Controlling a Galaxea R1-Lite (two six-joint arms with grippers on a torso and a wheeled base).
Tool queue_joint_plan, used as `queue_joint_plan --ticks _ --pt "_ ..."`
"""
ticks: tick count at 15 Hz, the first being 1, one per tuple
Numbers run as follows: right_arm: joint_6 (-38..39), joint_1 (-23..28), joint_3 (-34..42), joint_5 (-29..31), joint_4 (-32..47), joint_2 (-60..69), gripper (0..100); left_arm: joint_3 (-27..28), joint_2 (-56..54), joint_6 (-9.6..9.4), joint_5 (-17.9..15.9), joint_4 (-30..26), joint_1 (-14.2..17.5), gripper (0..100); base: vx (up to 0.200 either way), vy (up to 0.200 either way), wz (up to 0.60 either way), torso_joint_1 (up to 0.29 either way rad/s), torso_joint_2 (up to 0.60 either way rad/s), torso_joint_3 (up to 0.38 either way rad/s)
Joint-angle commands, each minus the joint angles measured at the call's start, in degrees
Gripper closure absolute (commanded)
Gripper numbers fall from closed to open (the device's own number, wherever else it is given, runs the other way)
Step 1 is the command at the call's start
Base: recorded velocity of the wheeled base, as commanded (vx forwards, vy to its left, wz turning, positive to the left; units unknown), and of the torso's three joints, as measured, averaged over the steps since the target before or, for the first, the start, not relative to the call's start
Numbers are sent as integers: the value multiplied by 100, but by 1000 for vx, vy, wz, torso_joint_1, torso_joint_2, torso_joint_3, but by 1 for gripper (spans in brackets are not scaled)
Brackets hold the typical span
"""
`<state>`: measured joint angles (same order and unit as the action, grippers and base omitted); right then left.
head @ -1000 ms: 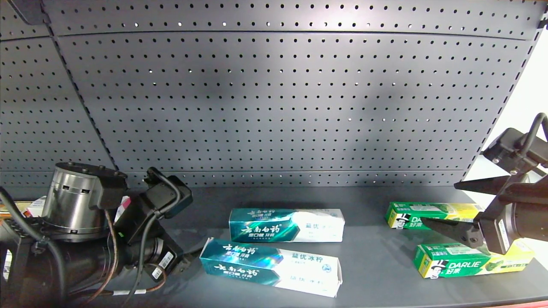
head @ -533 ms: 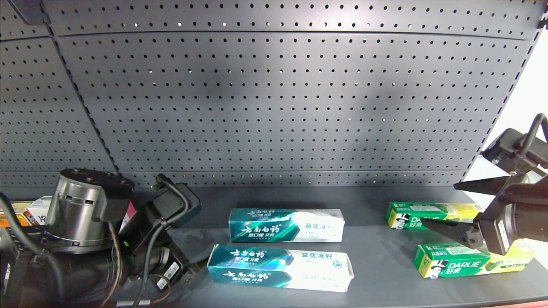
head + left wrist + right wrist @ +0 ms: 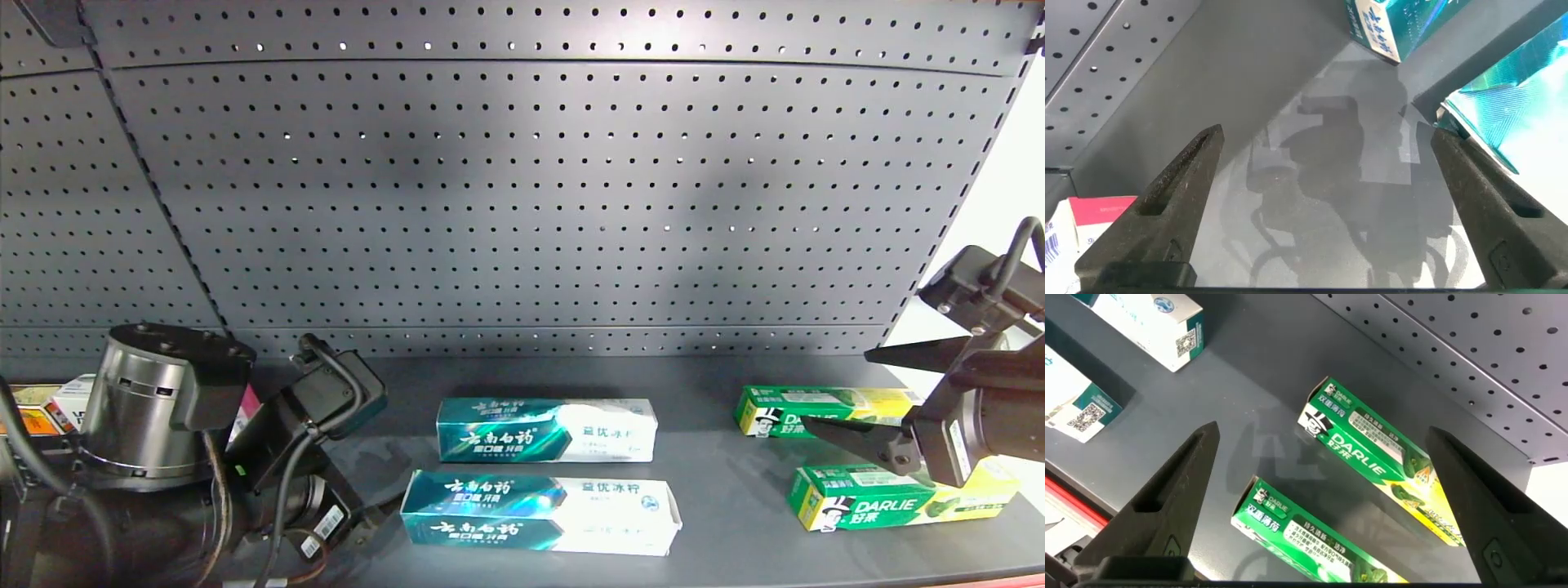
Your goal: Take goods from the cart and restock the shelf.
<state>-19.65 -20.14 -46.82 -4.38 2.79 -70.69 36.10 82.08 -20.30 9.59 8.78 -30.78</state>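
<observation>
Shelf deck (image 3: 718, 490) carries four toothpaste boxes, all lying flat in front of the perforated back panel (image 3: 522, 204).

Centre group: the rear teal toothpaste box (image 3: 545, 429) lies parallel to the back panel. The front teal toothpaste box (image 3: 539, 513) lies just in front of it, apart from it, near the deck's front edge.

Right group: the rear green toothpaste box (image 3: 824, 408) and the front green toothpaste box (image 3: 849, 500) lie one behind the other, with a gap between them.

Left hand (image 3: 1323, 139): fingers spread wide apart, nothing between them. It sits low over the deck, at the left end of the front teal toothpaste box (one finger is close to that end; contact cannot be determined). A pink-and-white box (image 3: 1106, 219) stands on the deck beside this hand, on the side away from the teal boxes.

Right hand (image 3: 841, 390): fingers spread wide apart, holding nothing. It hovers above the two green boxes at the right end of the deck.
</observation>
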Motion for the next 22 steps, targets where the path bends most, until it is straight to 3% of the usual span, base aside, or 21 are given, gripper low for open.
queue_joint_plan --ticks 1,22 --pt "-4 1 -2 -2 2 -15 0 -6 -17 -1 -1 1 -42 0 0 0 0 0 0 0" --pt "-4 -8 33 -19 2 -15 0 -15 -8 -1 -1 -8 -174 0 0 0 0 0 0 0"
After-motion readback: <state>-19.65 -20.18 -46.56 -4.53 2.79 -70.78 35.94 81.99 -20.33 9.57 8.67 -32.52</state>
